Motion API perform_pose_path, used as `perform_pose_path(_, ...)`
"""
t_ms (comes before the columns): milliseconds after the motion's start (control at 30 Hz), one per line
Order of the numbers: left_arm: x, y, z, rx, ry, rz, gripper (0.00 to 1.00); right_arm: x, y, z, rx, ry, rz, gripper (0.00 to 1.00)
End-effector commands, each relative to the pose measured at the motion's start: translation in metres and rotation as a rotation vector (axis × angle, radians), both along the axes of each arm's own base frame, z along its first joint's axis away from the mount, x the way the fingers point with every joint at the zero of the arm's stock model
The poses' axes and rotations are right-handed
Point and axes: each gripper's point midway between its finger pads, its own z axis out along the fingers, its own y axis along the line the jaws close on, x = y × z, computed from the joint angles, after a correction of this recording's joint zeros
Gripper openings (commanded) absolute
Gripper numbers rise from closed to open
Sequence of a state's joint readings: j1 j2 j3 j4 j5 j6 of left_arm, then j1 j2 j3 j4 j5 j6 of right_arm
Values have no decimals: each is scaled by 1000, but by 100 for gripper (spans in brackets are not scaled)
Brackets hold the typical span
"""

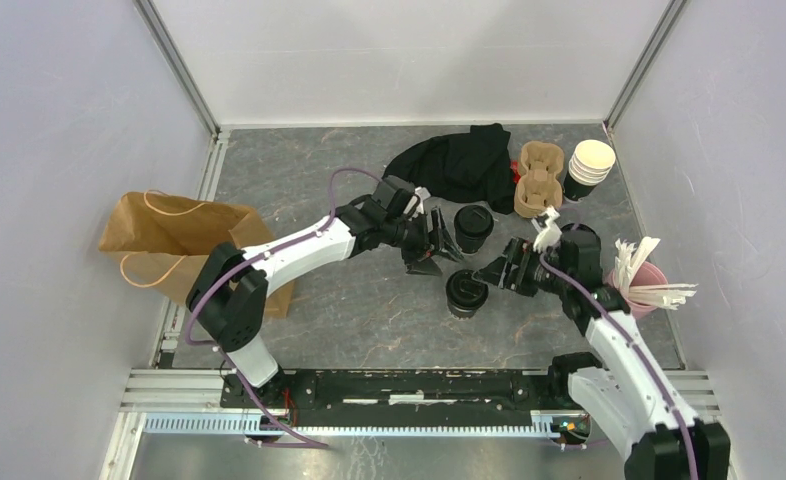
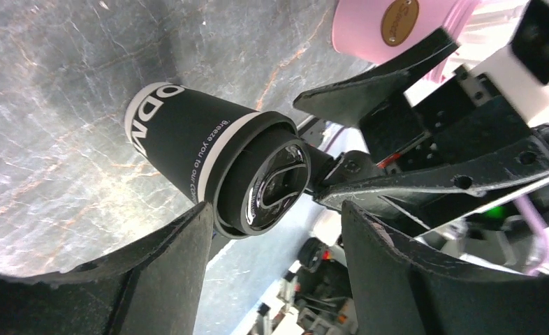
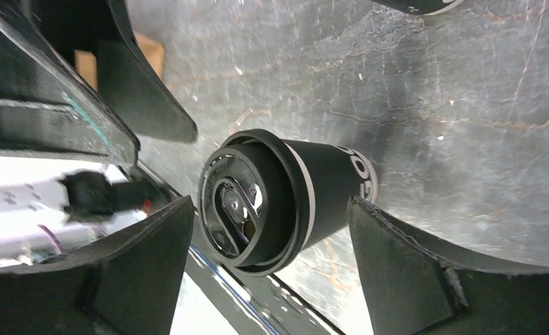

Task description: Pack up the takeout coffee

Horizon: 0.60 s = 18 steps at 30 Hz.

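The near cup [image 1: 465, 292] and the far cup [image 1: 473, 225] both stood upright with lids on, out on the table [image 1: 369, 310] and well right of the brown paper bag [image 1: 184, 240]. The right gripper [image 1: 496, 272] was spread wide with nothing in it, its fingers either side of the near cup in its wrist view. The left gripper [image 1: 436, 252] was wide open and empty too, probably aimed at that same cup, and from above the fingers were in plain sight. The far cup was just a sliver at the right wrist view's top edge. The pink cup [image 2: 369, 28] got cut off in the left wrist view, and the near cup's print was only partly readable.
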State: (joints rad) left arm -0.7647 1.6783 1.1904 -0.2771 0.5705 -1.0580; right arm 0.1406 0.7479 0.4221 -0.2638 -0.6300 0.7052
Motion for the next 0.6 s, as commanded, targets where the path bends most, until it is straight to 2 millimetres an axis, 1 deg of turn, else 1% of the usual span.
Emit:
perform_pose_path(0,11,7,11,72,-163,-60,74,-3,-4,9,-219,-134,275,88)
perform_pose_path(67,14,15,10,125,-199,-76,75,0,-5,15,-269,-183,368,91)
perform_pose_path(167,14,25,10,176,-243,-106,77,3,3,24,-248,-210,479,92)
perform_pose_path(233,14,29,11,191,-267,-130,78,7,8,22,-237,-224,526,92)
perform_pose_path(333,12,35,12,220,-295,-163,78,8,21,22,-192,-219,581,90)
perform_pose_path(467,14,41,20,251,-332,-189,79,13,22,14,-216,-191,593,90)
perform_pose_path(567,15,44,22,264,-349,-188,79,13,25,10,-202,-171,614,89)
